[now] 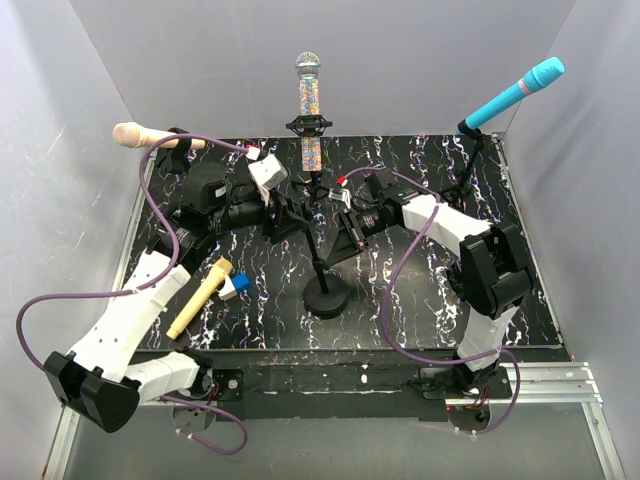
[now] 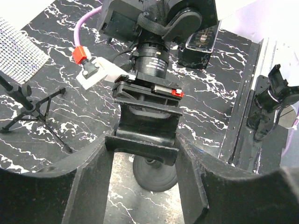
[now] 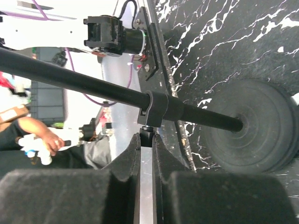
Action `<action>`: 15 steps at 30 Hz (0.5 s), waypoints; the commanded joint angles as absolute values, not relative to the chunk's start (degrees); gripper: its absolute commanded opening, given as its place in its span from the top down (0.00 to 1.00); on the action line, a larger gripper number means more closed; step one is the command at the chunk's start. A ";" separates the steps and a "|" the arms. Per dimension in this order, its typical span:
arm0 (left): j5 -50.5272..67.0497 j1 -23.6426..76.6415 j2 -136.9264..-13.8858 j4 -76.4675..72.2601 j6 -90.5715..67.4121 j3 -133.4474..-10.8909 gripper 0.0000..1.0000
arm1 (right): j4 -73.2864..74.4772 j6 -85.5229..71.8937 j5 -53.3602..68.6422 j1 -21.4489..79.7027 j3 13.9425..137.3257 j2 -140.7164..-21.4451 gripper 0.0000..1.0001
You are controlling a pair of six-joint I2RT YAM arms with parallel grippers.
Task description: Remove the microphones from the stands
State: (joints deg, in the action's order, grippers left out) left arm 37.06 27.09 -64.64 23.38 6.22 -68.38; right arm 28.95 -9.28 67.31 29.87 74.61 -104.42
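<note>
On the far left I see a beige microphone (image 1: 138, 135) on a side stand, and on the table (image 1: 420, 310) below it a yellow microphone (image 1: 199, 299) lies flat beside a small blue block (image 1: 240, 284). My left gripper (image 2: 145, 186) is near the centre stand (image 1: 322, 260); its fingers (image 2: 93, 186) are apart, and in the left wrist view the other arm's gripper body and the round base (image 1: 327, 298) of the stand show between them. Another microphone (image 1: 309, 105) sits upright in the clip (image 1: 309, 125) at the top of a stand behind this one – it has a silver mesh head and a sparkling, multicoloured body. Right of the centre stand's pole comes my right gripper (image 3: 146, 154): the fingers look pressed together, with a small black knob under the pole's collar (image 3: 158, 108) just at their tips – if they pinch it I cannot tell. In the far right corner a turquoise microphone (image 1: 515, 93) leans on its own stand
</note>
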 commanded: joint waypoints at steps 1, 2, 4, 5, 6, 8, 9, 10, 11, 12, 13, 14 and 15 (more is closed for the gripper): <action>34.98 26.54 -62.84 23.73 6.86 -66.89 0.90 | 25.75 -3.27 63.03 31.99 74.97 -99.32 0.96; 34.89 26.37 -62.75 23.73 6.51 -66.88 0.91 | 26.36 -0.90 61.10 32.69 74.97 -98.88 0.99; 34.98 26.10 -62.40 23.91 5.98 -66.62 0.91 | 28.29 4.54 58.28 34.09 75.84 -98.44 0.99; 34.89 26.02 -62.32 23.82 5.89 -66.45 0.91 | 29.34 8.05 56.97 34.80 76.37 -98.09 0.99; 34.89 25.93 -62.23 23.56 5.80 -66.10 0.91 | 30.05 11.31 54.69 35.76 76.46 -97.39 0.99; 34.80 25.67 -62.05 22.77 5.10 -65.48 0.91 | 26.83 16.41 49.07 37.43 74.54 -94.50 0.99; 34.89 25.32 -62.14 22.24 4.40 -65.48 0.91 | 23.85 18.35 47.30 37.53 72.79 -92.92 0.99; 35.15 24.88 -62.49 21.98 3.79 -65.83 0.91 | 20.08 19.59 44.67 37.53 71.47 -90.99 0.99; 35.50 24.79 -62.84 22.06 3.52 -66.70 0.91 | 16.56 21.51 42.47 37.53 69.89 -89.31 0.99; 35.68 24.70 -63.45 22.06 3.60 -67.49 0.91 | 13.83 25.62 40.54 37.62 68.05 -86.86 0.99; 35.86 24.70 -63.72 22.06 3.60 -68.02 0.91 | 10.06 27.75 39.04 37.88 65.94 -85.71 0.99; 35.86 24.70 -64.16 21.97 3.60 -68.46 0.91 | 6.71 32.56 36.24 38.66 62.96 -83.52 0.99; 35.95 24.61 -64.51 21.62 3.52 -68.73 0.91 | 1.37 40.18 32.38 40.41 59.10 -80.80 0.99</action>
State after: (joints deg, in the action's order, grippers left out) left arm 36.64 25.15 -63.09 22.22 3.79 -66.59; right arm 20.40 17.93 44.82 37.26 67.46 -88.36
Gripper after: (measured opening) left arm 0.485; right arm 0.057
